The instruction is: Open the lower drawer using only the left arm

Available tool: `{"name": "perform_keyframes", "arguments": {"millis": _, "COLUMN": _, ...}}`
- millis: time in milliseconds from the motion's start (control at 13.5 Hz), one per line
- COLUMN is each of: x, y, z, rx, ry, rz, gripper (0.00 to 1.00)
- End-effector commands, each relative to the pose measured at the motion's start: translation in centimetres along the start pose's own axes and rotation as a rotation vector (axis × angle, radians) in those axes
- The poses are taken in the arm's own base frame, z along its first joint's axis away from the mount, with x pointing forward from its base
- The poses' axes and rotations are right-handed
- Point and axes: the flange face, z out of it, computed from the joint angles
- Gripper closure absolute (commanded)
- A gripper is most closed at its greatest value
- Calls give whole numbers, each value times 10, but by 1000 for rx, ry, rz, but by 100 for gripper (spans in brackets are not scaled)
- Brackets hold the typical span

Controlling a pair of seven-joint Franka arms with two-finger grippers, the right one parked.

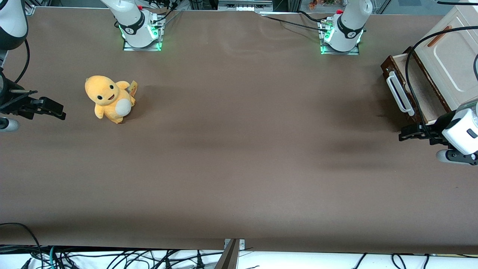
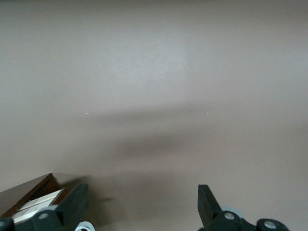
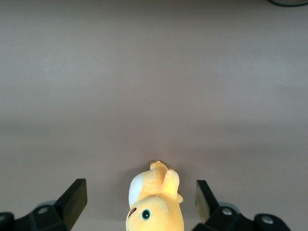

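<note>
The lower drawer (image 1: pixel 412 91) stands pulled out, its pale inside showing, so the opening looks done; only withdrawal seems left. The pincer (image 1: pixel 409 133) hangs open and empty just beside the drawer's near corner, nearer the front camera. The left wrist view shows only that corner (image 2: pixel 29 197) past the spread fingers (image 2: pixel 74 204), over bare table (image 2: pixel 154 86); the front view shows the white handle (image 1: pixel 399 93).

Matt brown table (image 1: pixel 239 157) cover, fuzzy plush toy (image 1: pixel 109 98), wooden lower drawer (image 1: pixel 409 89) (glossy white handle).
</note>
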Motion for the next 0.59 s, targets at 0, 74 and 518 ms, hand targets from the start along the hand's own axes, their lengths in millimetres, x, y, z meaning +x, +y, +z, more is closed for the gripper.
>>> {"name": "perform_keyframes", "arguments": {"millis": 0, "x": -2, "y": -11, "z": -2, "rx": 45, "ry": -9, "rz": 10, "gripper": 0}}
{"name": "perform_keyframes", "arguments": {"millis": 74, "x": -4, "y": -15, "z": 1, "rx": 47, "ry": -19, "rz": 2, "gripper": 0}}
{"name": "perform_keyframes", "arguments": {"millis": 518, "x": -14, "y": -18, "z": 12, "rx": 44, "ry": -118, "rz": -48, "gripper": 0}}
